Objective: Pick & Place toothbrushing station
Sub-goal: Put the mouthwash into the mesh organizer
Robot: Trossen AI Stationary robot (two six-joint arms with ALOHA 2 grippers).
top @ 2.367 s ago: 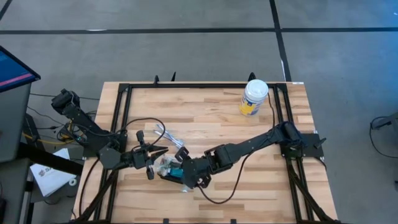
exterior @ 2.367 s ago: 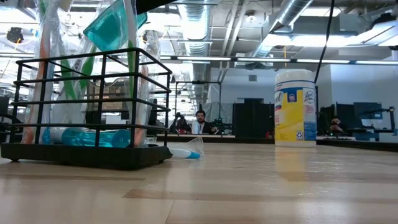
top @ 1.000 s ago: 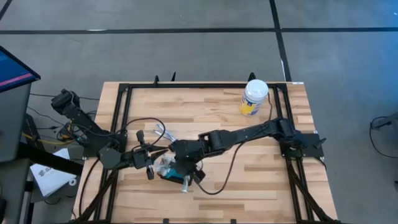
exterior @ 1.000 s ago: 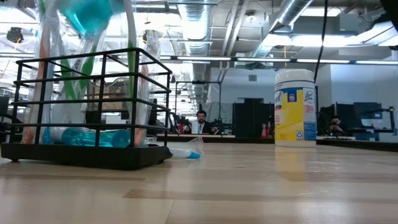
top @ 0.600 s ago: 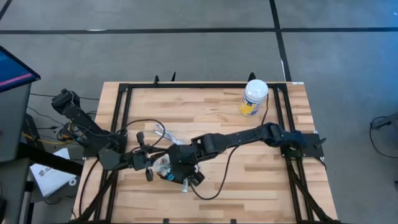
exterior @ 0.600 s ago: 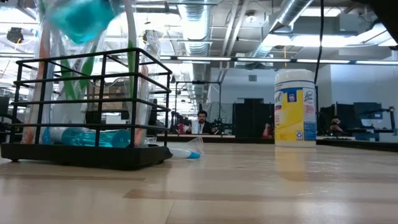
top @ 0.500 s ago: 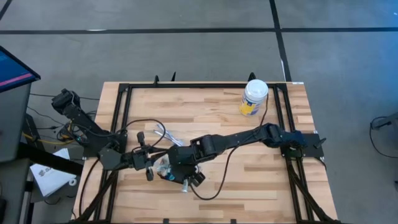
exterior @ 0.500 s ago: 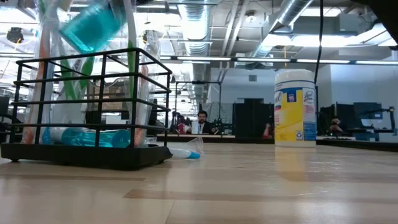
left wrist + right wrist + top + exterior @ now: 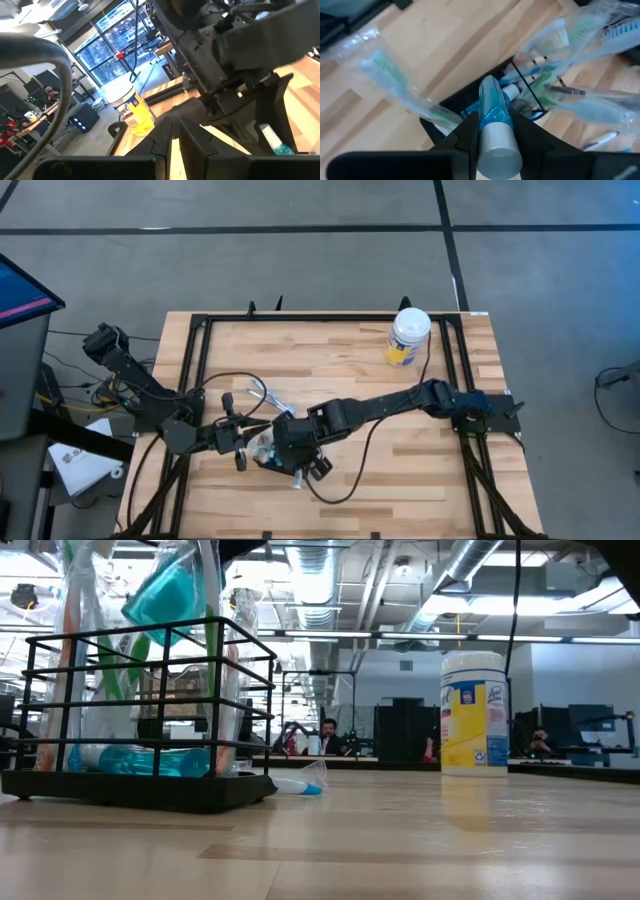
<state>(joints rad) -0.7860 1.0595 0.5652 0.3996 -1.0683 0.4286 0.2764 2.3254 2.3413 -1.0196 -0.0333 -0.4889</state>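
right wrist view, nearest thing first: the right gripper [image 9: 495,131] is pinching a teal tube with a silver cap [image 9: 495,120], tube nose pointing down toward the toothbrushing station [image 9: 470,102], the black wire holder directly under it. you are in the middle of dropping that tube into the rack, by the look of it

doing it well: the holder is already crowded with wrapped toothbrushes [image 9: 555,75] leaning out over the rim, and one wrapped brush [image 9: 395,82] lies across the near edge. judgement only: aim the nose at the bare gap between the wires, keep the tube close to upright, and lower slowly so it slides past the plastic sleeves instead of riding on them. let go only once the tube is below the top rail, otherwise it may tip out or drag the light rack

low view: station [image 9: 140,710] sits on the table at the near left, teal tube [image 9: 165,595] tilted above its top rail, not yet seated. a small wrapped item [image 9: 300,783] lies on the wood just beside the rack

high view: right arm reaches long across the table, wrist bent down over the station [image 9: 268,455] near the front left of the wooden table [image 9: 340,350]. left gripper [image 9: 245,442] waits just beside the rack, fingers pressed together on nothing you can see, pointing at it

farthest: the yellow-labelled wipes canister [image 9: 409,336] stands well apart at the back right corner, out of your way
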